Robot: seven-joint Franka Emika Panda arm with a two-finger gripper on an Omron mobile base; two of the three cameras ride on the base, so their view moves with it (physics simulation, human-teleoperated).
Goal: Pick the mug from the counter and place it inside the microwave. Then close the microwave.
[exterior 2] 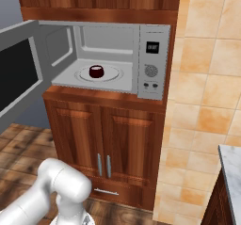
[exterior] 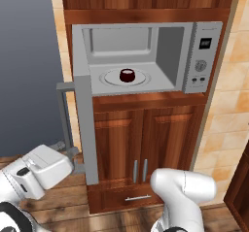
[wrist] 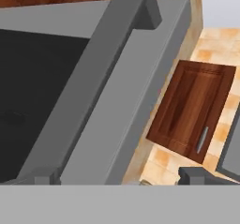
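Observation:
The microwave (exterior: pixel 202 56) (exterior 2: pixel 153 64) sits in a wooden cabinet niche with its door (exterior: pixel 85 129) (exterior 2: pixel 14 73) swung wide open to the left. The dark maroon mug (exterior: pixel 127 75) (exterior 2: pixel 96 71) stands upright on the round turntable inside. My gripper (exterior: pixel 67 148) (wrist: pixel 122 178) is open and holds nothing. It is low at the left, on the outer side of the door by the bar handle (exterior: pixel 63 112) (wrist: pixel 103 73). The hand view looks close along the door's dark window and handle. A corner of the marbled counter (exterior 2: pixel 231 172) shows at the lower right.
Reddish-brown cabinet doors (exterior: pixel 141 139) (exterior 2: pixel 108 134) with a drawer stand below the microwave, and more cabinets above it. A tiled wall (exterior 2: pixel 207 78) lies to the right. The floor (exterior: pixel 63 207) is wood planks.

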